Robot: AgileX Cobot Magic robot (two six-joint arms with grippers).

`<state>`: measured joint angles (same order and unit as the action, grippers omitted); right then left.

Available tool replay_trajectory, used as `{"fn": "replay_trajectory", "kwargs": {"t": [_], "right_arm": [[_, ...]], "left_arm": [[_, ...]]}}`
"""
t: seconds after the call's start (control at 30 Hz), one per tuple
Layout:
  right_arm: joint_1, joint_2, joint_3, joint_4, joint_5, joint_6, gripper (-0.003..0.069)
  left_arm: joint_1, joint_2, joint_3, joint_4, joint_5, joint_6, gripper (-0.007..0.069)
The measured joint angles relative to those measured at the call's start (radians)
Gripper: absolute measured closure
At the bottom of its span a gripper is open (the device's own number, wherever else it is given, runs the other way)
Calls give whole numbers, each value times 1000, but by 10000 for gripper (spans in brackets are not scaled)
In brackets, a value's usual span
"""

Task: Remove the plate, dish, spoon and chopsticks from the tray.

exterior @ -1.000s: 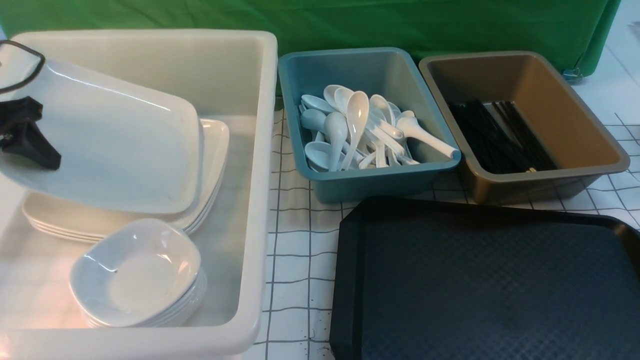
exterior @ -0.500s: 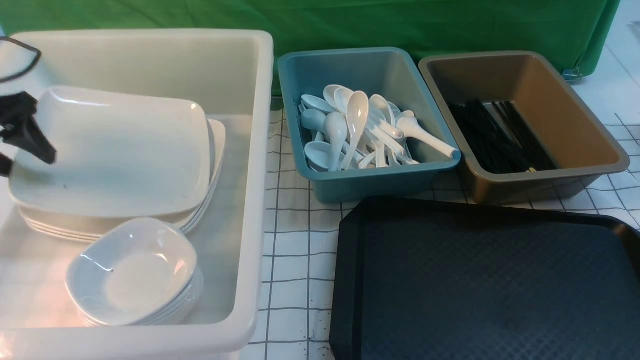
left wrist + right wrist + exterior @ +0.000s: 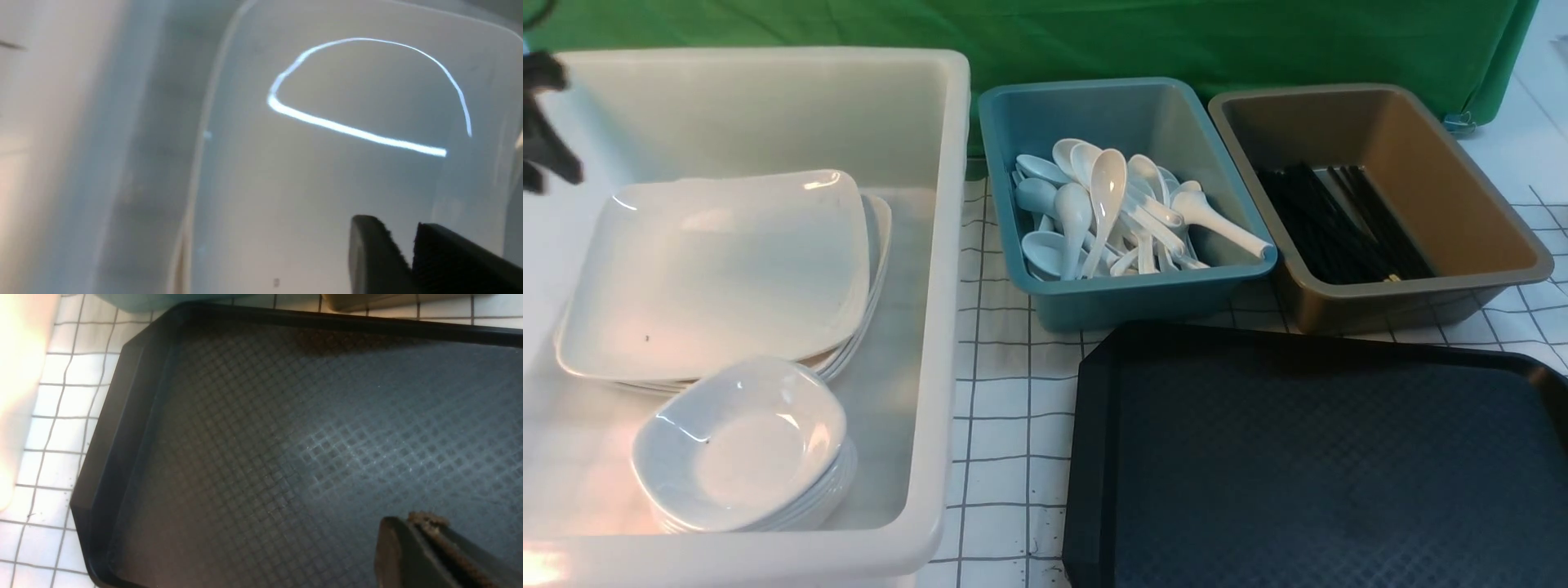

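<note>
We see the large milky-white plastic tub (image 3: 931, 245) holding the glossy white square plate (image 3: 719, 278) atop a plate stack, beside the large black textured tray (image 3: 1323, 465); white soup spoons (image 3: 1111, 216) fill the teal tub (image 3: 1094, 302), thin black chopsticks (image 3: 1339, 224) the grey-brown tub (image 3: 1405, 302). Our left gripper (image 3: 408, 245) has its fingers nearly together, empty; our right gripper (image 3: 416, 531) is closed above the tray
</note>
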<state>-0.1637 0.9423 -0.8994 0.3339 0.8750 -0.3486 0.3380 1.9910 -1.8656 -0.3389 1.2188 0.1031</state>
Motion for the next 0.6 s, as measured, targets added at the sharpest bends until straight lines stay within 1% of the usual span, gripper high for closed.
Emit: {"fn": "replay_trajectory", "kwargs": {"t": [0.03,0.07,0.1,0.17,0.3,0.4,0.6], "right_arm": [[0,0,0,0,0,0,588],[0,0,0,0,0,1,587],[0,0,0,0,0,1,587],[0,0,0,0,0,1,587],[0,0,0,0,-1,1,586],[0,0,0,0,-1,1,586],[0,0,0,0,-2,1,581]], "left_arm": [[0,2,0,1,0,0,517],[-60,12,0,12,-1,0,577],[-100,21,0,22,0,0,601],[-172,38,0,47,0,0,622],[-308,84,0,137,-1,-10,628],[-381,121,0,204,0,-40,628],[-435,161,0,210,1,-80,627]]}}
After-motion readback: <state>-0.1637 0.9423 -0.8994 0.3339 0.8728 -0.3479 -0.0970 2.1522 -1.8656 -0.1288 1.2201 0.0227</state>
